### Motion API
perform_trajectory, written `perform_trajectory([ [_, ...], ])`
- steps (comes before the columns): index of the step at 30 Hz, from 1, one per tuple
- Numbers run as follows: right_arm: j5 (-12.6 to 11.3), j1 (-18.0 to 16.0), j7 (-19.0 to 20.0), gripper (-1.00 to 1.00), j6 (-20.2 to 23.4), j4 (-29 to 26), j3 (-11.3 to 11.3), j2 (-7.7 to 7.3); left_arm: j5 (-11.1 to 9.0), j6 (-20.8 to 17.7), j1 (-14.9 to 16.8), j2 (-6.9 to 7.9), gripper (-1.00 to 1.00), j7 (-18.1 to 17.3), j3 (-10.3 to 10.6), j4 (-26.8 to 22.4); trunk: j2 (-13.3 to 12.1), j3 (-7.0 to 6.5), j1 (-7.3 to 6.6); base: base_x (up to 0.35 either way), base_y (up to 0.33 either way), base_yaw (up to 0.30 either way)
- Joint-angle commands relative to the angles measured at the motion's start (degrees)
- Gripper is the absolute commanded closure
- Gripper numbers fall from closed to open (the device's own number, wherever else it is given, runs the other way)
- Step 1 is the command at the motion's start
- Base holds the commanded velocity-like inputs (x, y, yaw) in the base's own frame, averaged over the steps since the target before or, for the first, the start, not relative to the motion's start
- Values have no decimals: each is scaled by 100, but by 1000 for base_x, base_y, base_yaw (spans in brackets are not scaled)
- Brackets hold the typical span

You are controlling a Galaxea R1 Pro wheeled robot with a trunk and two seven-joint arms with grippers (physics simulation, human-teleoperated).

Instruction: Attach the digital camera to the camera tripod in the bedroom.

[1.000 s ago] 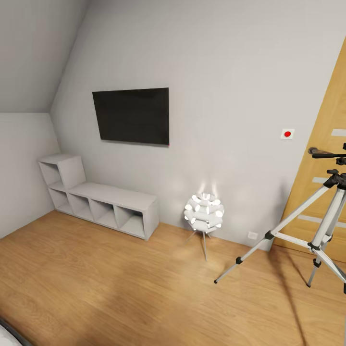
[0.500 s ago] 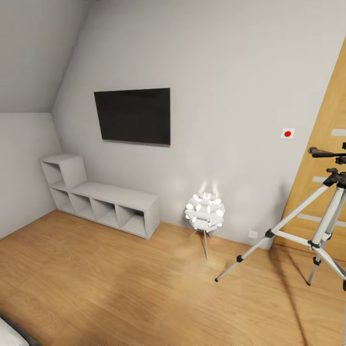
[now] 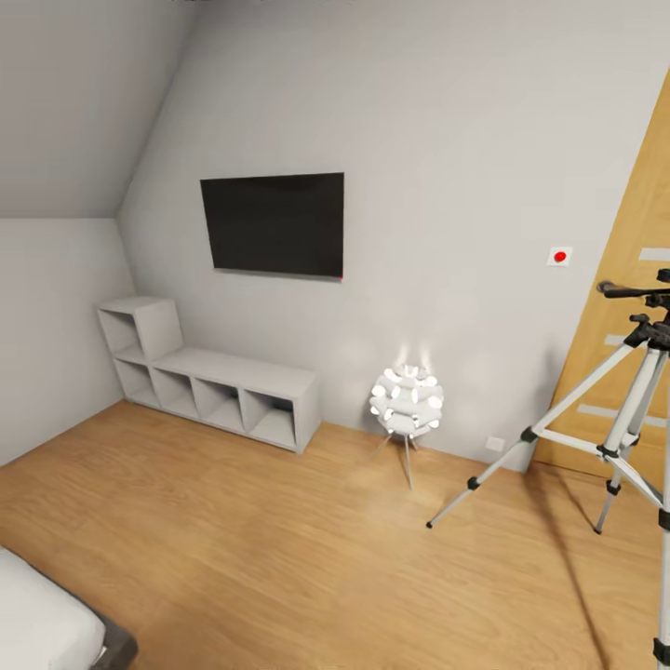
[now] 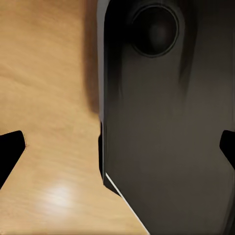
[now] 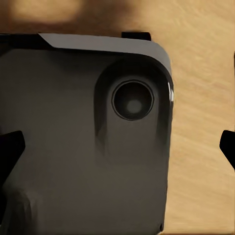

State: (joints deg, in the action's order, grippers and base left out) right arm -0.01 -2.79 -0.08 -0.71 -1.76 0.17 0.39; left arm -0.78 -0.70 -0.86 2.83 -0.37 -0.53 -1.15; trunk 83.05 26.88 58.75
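Observation:
The camera tripod point(image 3: 635, 402) stands at the right edge of the head view, in front of a wooden door. Its silver legs are spread on the plank floor and its black pan handle point(image 3: 625, 290) points left. The digital camera is out of view. In the left wrist view my left gripper point(image 4: 117, 149) is open, its black fingertips point(image 4: 11, 152) far apart over a dark rounded body and the wood floor. In the right wrist view my right gripper point(image 5: 117, 147) is open too, above the same kind of dark body, with nothing between its fingers.
A white spiky globe lamp point(image 3: 407, 402) on thin legs glows left of the tripod. A low grey cube shelf point(image 3: 209, 383) lines the wall under the wall TV point(image 3: 274, 224). The corner of a bed point(image 3: 46, 622) sits at the lower left. The wooden door point(image 3: 633, 279) is behind the tripod.
The whole head picture has shifted, so the camera has moved: the TV, shelf and lamp sit further right, and more of the bed corner shows. Nothing in the room has moved.

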Motion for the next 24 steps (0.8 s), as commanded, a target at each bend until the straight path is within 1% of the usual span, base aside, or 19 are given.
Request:
perform_trajectory([
  [1, 2, -4, -1, -100, -9, -1, 3, -4, -10, -8, 9, 2, -100, -5, -5, -22, 3, 5, -2, -207, 222, 0],
  [5, 6, -30, 8, -100, -13, -106, 7, -43, -64, -13, 163, 3, -100, -36, -4, -181, 3, 5, -2, -124, 160, 0],
  [8, 8, -66, 18, -100, 1, -361, 5, -129, -115, -46, 393, -8, -100, -72, -5, -449, 3, 5, -2, -58, 78, -21],
  [9, 8, -66, 18, -100, 1, -361, 5, -129, -115, -46, 393, -8, -100, -72, -5, -449, 3, 5, -2, -46, 61, -43],
  [12, -4, -114, 28, -100, 48, -753, 3, -260, -188, -241, 737, -58, -100, -94, -4, -784, 3, 5, -2, -30, 40, -111],
  [14, -16, -144, 33, -100, 77, -1036, 2, -385, -228, -540, 987, -143, -100, -104, 0, -1016, 3, 5, -2, -17, 23, -176],
  [15, -33, -164, 40, -100, 110, -1296, -3, -544, -251, -929, 1234, -271, -100, -107, 6, -1266, 3, 5, -2, -10, 13, -214],
  [17, -46, -177, 49, -100, 147, -1520, -10, -711, -266, -1332, 1446, -403, -100, -106, 10, -1536, 3, 5, -2, -7, 9, -227],
  [20, -56, -181, 104, -100, 191, -1798, -29, -922, -281, -1833, 1649, -575, -100, -91, 17, -2031, 3, 5, -2, -4, 5, -242],
  [24, -64, -152, 356, -100, 195, -2194, -51, -1093, -296, -2325, 1774, -792, -100, -78, 31, -2773, 3, 5, -2, -2, 2, -253],
])
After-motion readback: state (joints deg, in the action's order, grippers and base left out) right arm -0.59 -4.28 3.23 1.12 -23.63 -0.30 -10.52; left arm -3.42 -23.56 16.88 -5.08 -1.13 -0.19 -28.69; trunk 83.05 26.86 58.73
